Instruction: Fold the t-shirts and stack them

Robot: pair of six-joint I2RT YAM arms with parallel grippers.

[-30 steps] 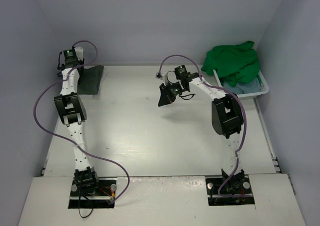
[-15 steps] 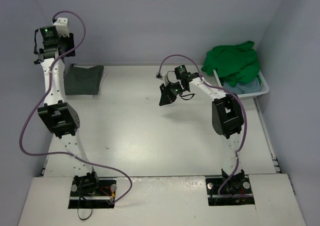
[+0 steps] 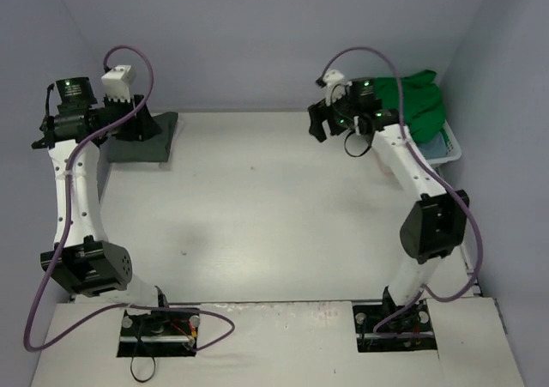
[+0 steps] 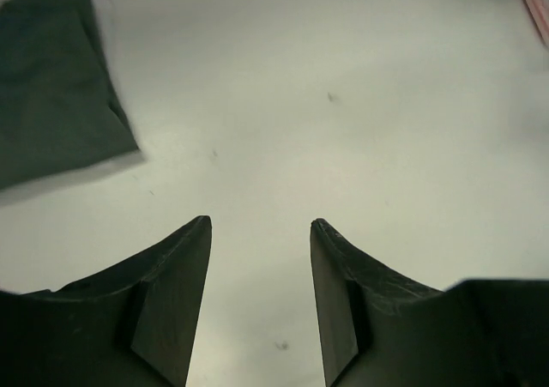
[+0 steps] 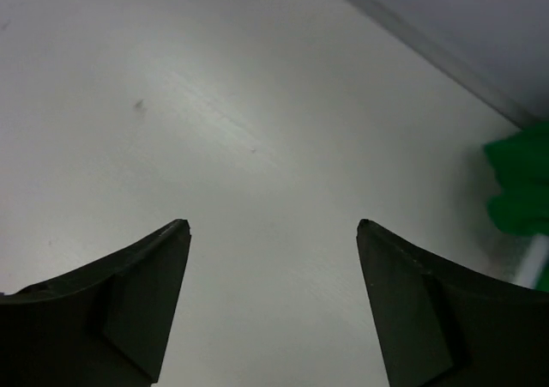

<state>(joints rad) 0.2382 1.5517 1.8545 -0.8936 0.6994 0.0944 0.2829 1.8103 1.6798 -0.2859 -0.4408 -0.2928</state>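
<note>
A dark grey-olive cloth t-shirt, folded flat into a rough rectangle, is seen lying at the far left corner of the white surface. The left gripper is held in the air just beside this shirt's near right corner. Its two dark fingers are parted by a moderate gap, and nothing is held between them. In the left wrist view only bare surface is framed by the fingers, and the folded shirt is seen off to the upper left, apart from them.

A bright green cloth t-shirt is piled loosely, unfolded, on top of a white plastic basket at the far right edge of the surface. A light blue cloth t-shirt is seen crumpled inside the basket, partly covered by the green one. The edge of a white folded shirt can be made out under the dark one.

The right gripper is raised above the far part of the surface, just to the left of the green shirt. Its fingers are spread wide and nothing is gripped. In the right wrist view bare surface is shown between them, and a fold of the green cloth is seen at the right edge, well clear of the fingers.
</note>
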